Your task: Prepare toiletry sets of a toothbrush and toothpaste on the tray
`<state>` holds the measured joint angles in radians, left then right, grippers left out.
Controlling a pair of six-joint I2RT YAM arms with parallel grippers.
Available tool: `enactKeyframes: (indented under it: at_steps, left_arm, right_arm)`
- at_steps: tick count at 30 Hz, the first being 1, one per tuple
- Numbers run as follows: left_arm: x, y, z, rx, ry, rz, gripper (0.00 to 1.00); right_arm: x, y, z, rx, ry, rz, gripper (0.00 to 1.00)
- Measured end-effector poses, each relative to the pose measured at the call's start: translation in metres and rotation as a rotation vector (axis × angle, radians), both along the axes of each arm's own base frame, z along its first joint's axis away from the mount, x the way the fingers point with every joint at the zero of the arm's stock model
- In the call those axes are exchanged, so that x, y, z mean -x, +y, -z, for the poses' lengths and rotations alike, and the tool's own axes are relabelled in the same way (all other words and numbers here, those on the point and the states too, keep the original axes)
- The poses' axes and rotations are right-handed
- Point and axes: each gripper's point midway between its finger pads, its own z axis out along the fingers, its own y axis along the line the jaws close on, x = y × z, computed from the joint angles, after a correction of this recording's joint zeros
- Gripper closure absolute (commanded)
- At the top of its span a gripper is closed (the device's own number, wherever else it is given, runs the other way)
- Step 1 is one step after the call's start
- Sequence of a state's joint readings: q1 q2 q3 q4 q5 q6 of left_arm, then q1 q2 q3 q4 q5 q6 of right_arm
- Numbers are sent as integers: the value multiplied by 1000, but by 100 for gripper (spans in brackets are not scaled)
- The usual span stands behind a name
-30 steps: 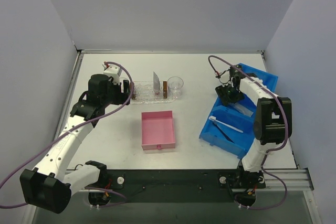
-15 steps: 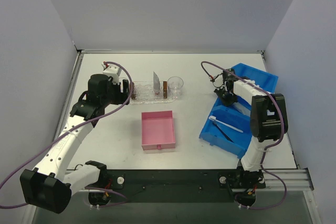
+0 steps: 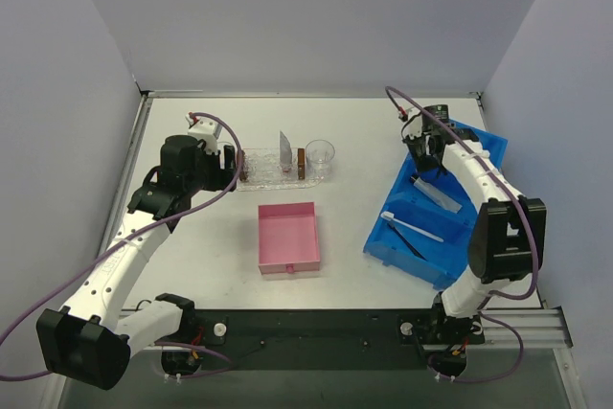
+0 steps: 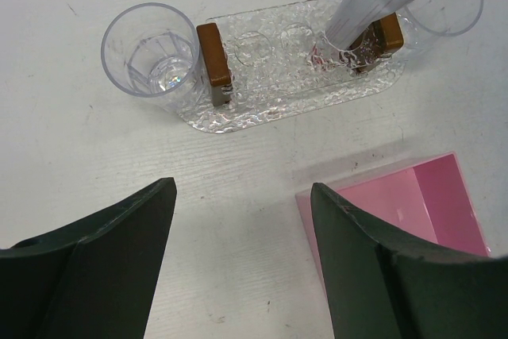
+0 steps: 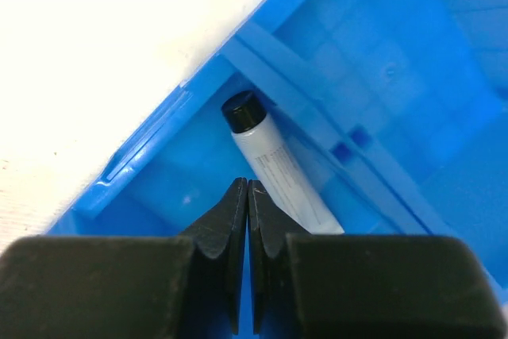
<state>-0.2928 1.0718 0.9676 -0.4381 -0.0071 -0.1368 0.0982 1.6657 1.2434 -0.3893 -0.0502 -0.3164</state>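
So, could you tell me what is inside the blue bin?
A toothpaste tube, a white toothbrush and a thin dark item; the right arm hides part of the bin.

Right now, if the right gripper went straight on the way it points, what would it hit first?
Probably the toothpaste tube lying in the blue bin, just beyond the shut right gripper; depth is unclear, so possibly the bin floor instead.

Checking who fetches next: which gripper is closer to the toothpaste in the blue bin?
Right. The right gripper hangs close above that toothpaste, jaws shut; the left gripper is far off by the tray.
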Motion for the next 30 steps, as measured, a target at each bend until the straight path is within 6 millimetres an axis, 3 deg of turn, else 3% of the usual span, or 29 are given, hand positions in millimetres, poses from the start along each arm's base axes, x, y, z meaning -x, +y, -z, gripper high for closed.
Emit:
enactKeyframes:
  at_steps: [4, 8, 10, 14, 20, 25, 26, 30]
  left_arm:
    - [0, 0, 0, 0, 0, 0, 21]
    - [0, 0, 0, 0, 0, 0, 21]
    - [0, 0, 0, 0, 0, 0, 21]
    - [0, 0, 0, 0, 0, 0, 21]
    - [0, 0, 0, 0, 0, 0, 21]
    - [0, 0, 0, 1, 0, 0, 21]
    - [0, 0, 0, 1, 0, 0, 21]
    - [0, 0, 0, 1, 0, 0, 21]
  right_arm:
    - [-5, -2, -29, -24, -81, 25, 100]
    - [-1, -3, -31, -35, -72, 39, 99]
    - [4, -5, -27, -35, -50, 51, 93]
    - [18, -9, -10, -35, 1, 76, 70]
    - [36, -22, 20, -26, 101, 115, 57]
    - [30, -23, 33, -28, 113, 119, 53]
    - [28, -22, 36, -30, 114, 117, 40]
    - [24, -21, 48, -27, 131, 105, 39]
